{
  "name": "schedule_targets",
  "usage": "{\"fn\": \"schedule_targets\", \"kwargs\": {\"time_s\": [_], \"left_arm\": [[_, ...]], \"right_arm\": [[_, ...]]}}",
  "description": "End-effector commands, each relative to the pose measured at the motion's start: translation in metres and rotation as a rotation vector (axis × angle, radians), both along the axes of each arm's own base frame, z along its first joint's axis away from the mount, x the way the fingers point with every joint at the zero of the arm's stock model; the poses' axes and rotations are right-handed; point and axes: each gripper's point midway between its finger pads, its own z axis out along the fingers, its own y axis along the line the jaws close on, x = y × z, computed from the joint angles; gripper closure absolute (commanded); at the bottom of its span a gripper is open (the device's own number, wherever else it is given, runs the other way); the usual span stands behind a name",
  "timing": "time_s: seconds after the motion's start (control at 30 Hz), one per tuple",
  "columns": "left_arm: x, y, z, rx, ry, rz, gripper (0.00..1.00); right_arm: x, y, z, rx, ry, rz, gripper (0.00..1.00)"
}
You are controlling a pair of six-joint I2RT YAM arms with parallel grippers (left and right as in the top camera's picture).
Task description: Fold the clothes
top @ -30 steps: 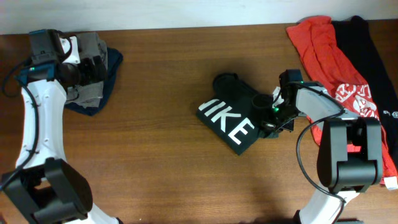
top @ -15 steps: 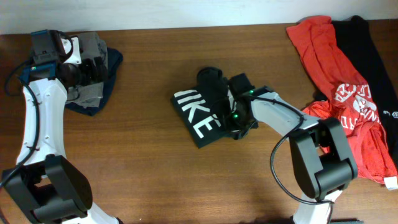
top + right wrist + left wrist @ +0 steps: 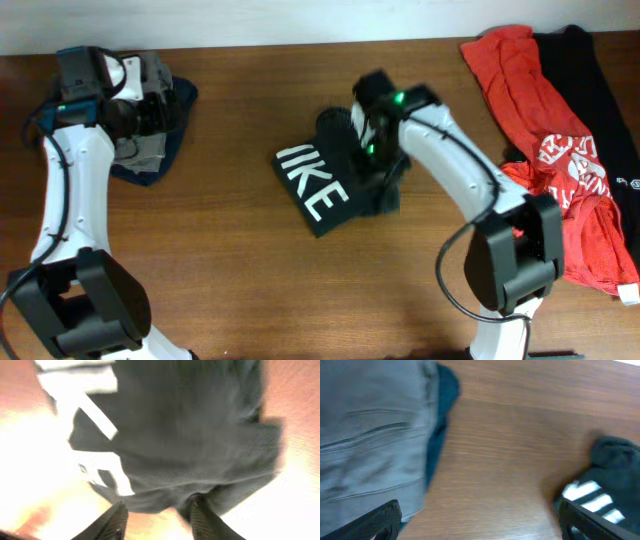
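Observation:
The black T-shirt point(image 3: 330, 185) with white "NIKE" lettering lies folded into a small bundle at the table's middle. My right gripper point(image 3: 372, 140) hovers over its far right part. In the right wrist view the shirt point(image 3: 180, 435) fills most of the picture, and the right gripper point(image 3: 157, 522) is open, with the cloth's edge showing between its fingertips. My left gripper point(image 3: 150, 110) hangs wide open over a grey and navy pile point(image 3: 150, 145) at the far left. In the left wrist view the left gripper point(image 3: 477, 527) has grey cloth point(image 3: 370, 435) beside one finger.
A red garment point(image 3: 525, 90) with white print and a black garment point(image 3: 600, 90) lie spread along the right edge, beside the right arm's base. The black shirt point(image 3: 610, 485) also shows at the right of the left wrist view. Brown wood separates the piles.
The right gripper dragged the folded black shirt leftward, then let go of it, opened and drew back toward the far side. The left arm has barely moved.

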Motion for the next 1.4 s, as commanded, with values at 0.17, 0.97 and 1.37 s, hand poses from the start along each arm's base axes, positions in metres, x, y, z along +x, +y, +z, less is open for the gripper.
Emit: {"fn": "schedule_targets", "kwargs": {"time_s": [0.17,0.97,1.37], "left_arm": [[-0.019,-0.095,-0.012,-0.056,0.081,-0.232,0.01],[-0.097,-0.254,-0.146,-0.040,0.493,-0.575,0.01],[-0.051,-0.166,-0.165,0.540,0.399,-0.446,0.01]], "right_arm": [[0.037,-0.046,0.070,0.035,-0.134,-0.111,0.42],[0.056,-0.181,0.069,0.031,-0.121,-0.437,0.63],[0.056,-0.181,0.067,0.026,-0.119,-0.437,0.63]]}}
